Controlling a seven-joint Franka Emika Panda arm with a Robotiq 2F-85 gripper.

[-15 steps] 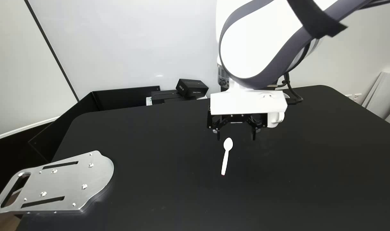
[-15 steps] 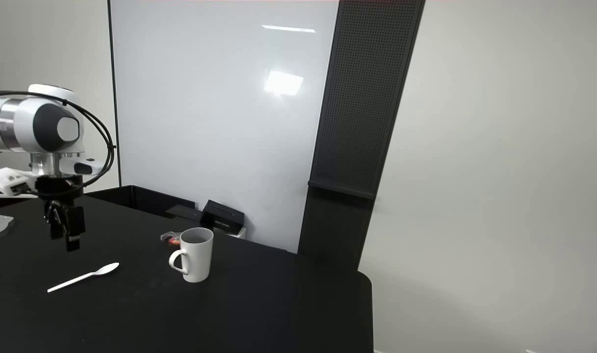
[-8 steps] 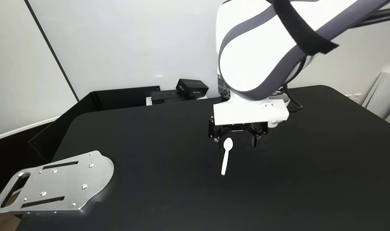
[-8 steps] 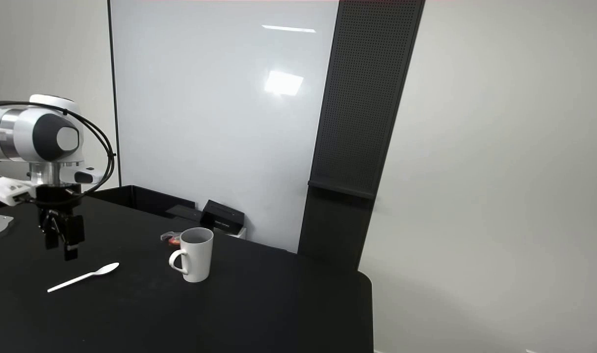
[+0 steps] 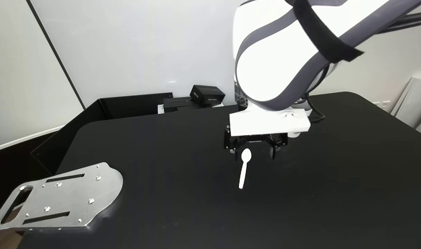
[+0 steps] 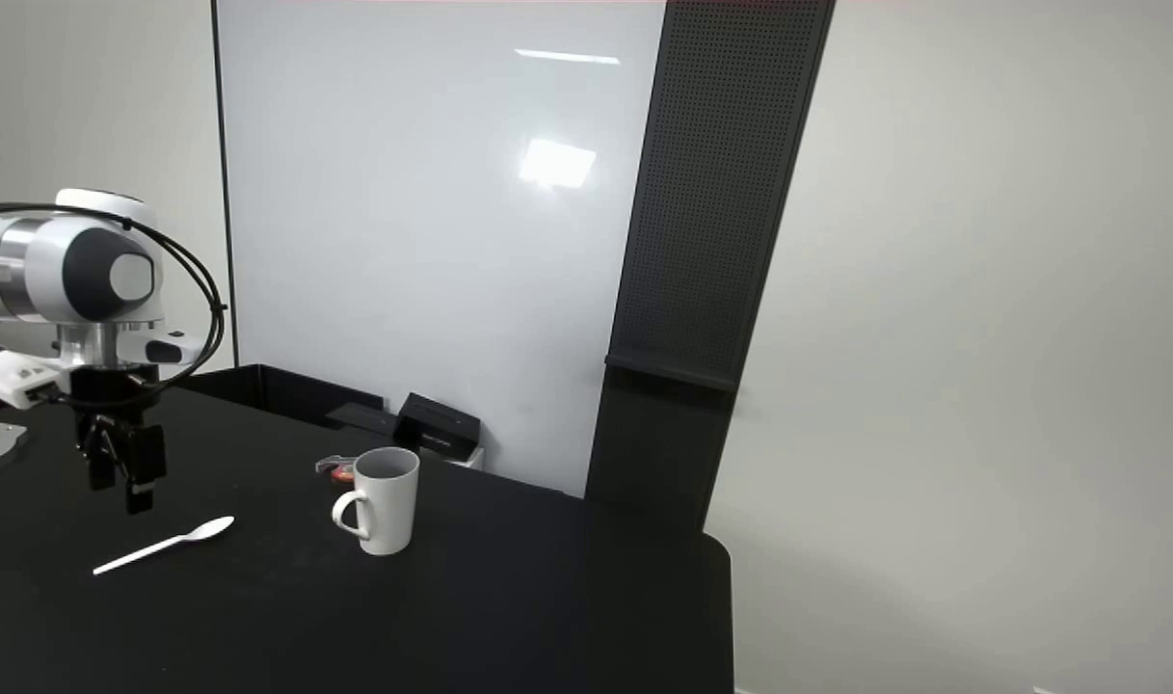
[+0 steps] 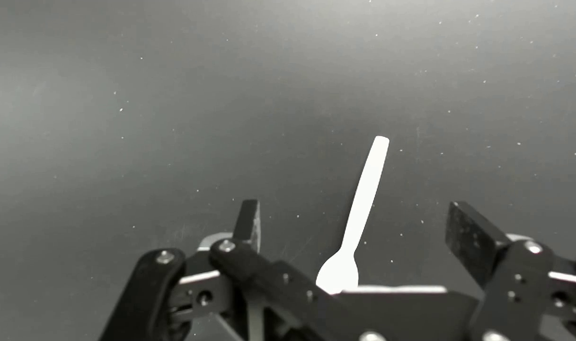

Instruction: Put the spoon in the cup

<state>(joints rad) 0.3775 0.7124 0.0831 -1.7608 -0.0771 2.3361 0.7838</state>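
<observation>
The white spoon (image 6: 208,528) lies flat on the black table. In the wrist view the spoon (image 7: 366,194) slants between my fingers, its handle pointing away and its bowl partly hidden by the gripper's body. My gripper (image 7: 354,218) is open and empty, above the table near the bowl end. In an exterior view the gripper (image 5: 255,156) is just behind the spoon (image 5: 243,173). The white cup (image 6: 390,511) stands upright, its handle towards the spoon. In an exterior view the cup (image 5: 294,135) is mostly hidden behind the gripper.
A grey metal plate (image 5: 75,197) lies at the table's side edge. Black boxes (image 5: 207,94) sit behind the table's back edge. A small red-and-grey object (image 6: 341,471) lies behind the cup. A white wall (image 6: 432,193) stands behind.
My gripper has come down towards the table near the spoon, mostly in the earlier half second. It stays open. The spoon and cup have not moved.
</observation>
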